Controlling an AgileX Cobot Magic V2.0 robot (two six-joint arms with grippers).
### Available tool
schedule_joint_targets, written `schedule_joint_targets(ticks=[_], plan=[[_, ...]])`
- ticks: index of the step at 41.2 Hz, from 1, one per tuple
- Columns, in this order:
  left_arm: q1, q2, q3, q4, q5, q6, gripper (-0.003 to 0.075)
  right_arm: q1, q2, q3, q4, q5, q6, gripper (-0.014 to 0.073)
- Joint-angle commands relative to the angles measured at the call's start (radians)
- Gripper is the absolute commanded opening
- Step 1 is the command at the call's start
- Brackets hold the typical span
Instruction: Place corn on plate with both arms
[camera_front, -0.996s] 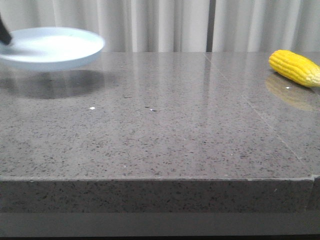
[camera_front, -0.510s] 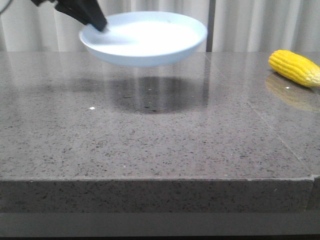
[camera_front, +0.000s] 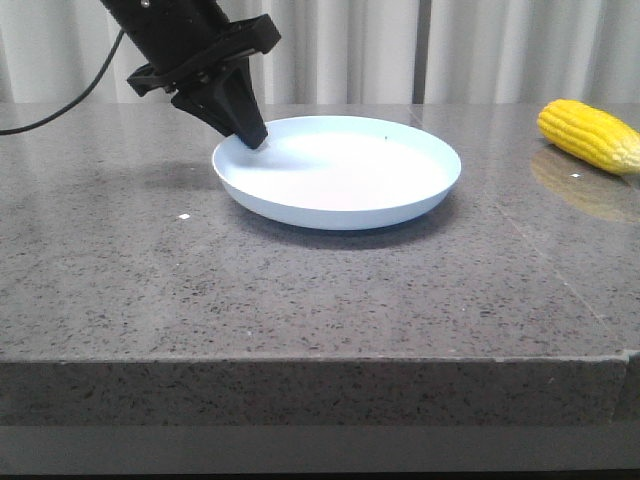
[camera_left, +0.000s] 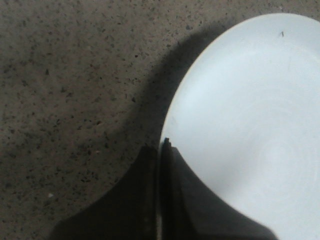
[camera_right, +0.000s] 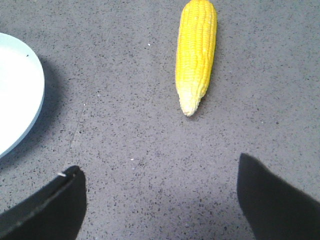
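The plate (camera_front: 337, 171) is being set down on the grey speckled desk (camera_front: 300, 290), near the middle of the surface and toward its far side. Its left rim is pinched by the left gripper (camera_front: 255, 138), whose black fingers (camera_left: 172, 195) are pressed close together on either side of the rim, as is seen in the left wrist view, where the rim (camera_left: 170, 120) runs straight up from between them. A dark shadow is cast on the desk just outside that rim.

The corn (camera_front: 590, 134) is laid on the desk at the far right, well apart from the plate, with its right end cut off by the picture's border in the front view. In the right wrist view the corn (camera_right: 195, 52) is shown whole, its paler tapered tip turned toward the right gripper (camera_right: 160, 200). That gripper is held wide, its two dark fingertips (camera_right: 47, 210) spread far apart with bare desk between them, and nothing is gripped.

A broad strip of bare desk is left between the plate's right rim (camera_right: 37, 100) and the corn. A wide band of desk is also left between the plate and the desk's near edge (camera_front: 300, 358).
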Motion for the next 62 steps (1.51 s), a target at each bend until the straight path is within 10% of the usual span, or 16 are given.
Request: schedule_joint_targets(ticks=[1, 17, 36, 62], plan=[[-0.008, -0.052, -0.033, -0.041, -0.016, -0.001, 0.0017, -0.006, -0.003, -0.026, -0.007, -0.062, -0.005, 0.0636], [-0.004, -0.058, -0.033, -0.005, 0.003, -0.028, 0.0496, -0.006, -0.003, -0.026, -0.007, -0.060, -0.005, 0.0636], [-0.219, -0.293, -0.033, 0.619, 0.047, -0.338, 0.0503, -0.006, -0.003, -0.026, -0.007, -0.059, -0.005, 0.0636], [-0.281, -0.859, 0.413, 0.523, -0.091, -0.385, 0.0503, -0.006, -0.003, -0.026, -0.007, -0.058, -0.005, 0.0636]])
